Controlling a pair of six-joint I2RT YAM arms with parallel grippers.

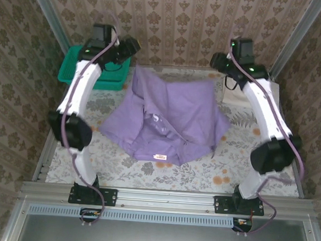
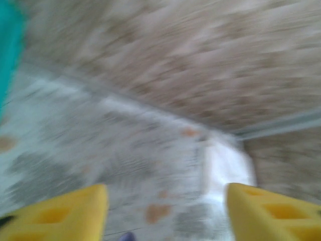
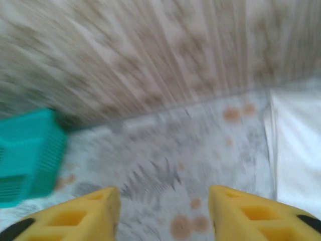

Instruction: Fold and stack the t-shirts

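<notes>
Setting: brown damask wallpaper (image 1: 178, 22) is closing in three sides of a pale floral-clothed table (image 1: 118, 170), with a teal plastic mesh basket (image 1: 76, 65) sitting at its far left corner.
Lavender shirt: the lavender-purple short-sleeved cloth t-shirt (image 1: 172, 113) is lying mid-table in a rumpled, partly doubled-over spread, with a small white tag (image 1: 159, 157) showing at its near edge.
Off-white shirt: the plain off-white cloth t-shirt (image 1: 235, 95) is resting at the far right, partly under the right arm (image 1: 265, 114) and well apart from the basket.
Left gripper: the left gripper (image 1: 131, 45) is hanging over the far left corner of the lavender shirt, near the basket, with its yellow fingers (image 2: 65, 211) spread apart and gripping nothing.
Right gripper: the right gripper (image 1: 219, 61) is hovering by the far right corner, with its jaws likewise parted and empty.
Handling: both shirts are looking light, limp and easily creased, so they are likely going to sag and drag rather than keep a shape.
Where to grip: pinching the lavender shirt at two outer points, such as shoulder seams or hem corners, is looking the soundest way of pulling it flat. Grabbing the bunched middle is risking a catch of several layers at once.
</notes>
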